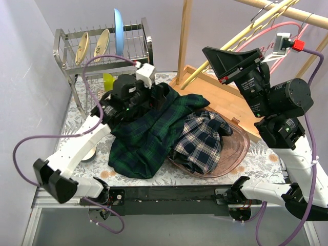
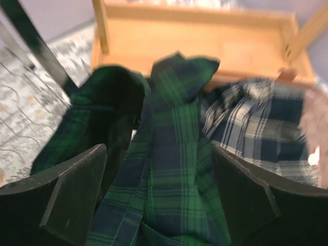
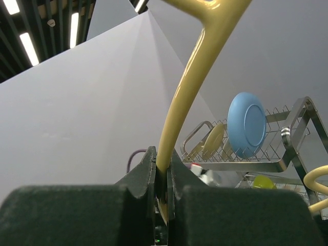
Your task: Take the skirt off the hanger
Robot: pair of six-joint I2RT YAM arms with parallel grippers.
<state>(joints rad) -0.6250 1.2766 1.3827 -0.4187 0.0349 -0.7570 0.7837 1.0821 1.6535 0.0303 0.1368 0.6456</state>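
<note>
**Fig. — Left jaws spread over the plaid skirt; right jaws clamped on the yellow hanger.**
I see the left gripper (image 2: 159, 154) with jaws wide, straddling a fold of the skirt (image 1: 143, 141) without closing on it. The skirt lies heaped on the tabletop (image 1: 259, 160), off the hanger, its right part over a checked garment (image 1: 202, 141) in a pink tray (image 1: 244, 147), its hem near the front edge. The raised right gripper (image 3: 163, 184) pinches the hanger (image 3: 183, 87).

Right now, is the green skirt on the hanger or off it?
Off. The green skirt lies crumpled on the table, and the yellow hanger, pinched in the right claw up high, has nothing on it.
</note>
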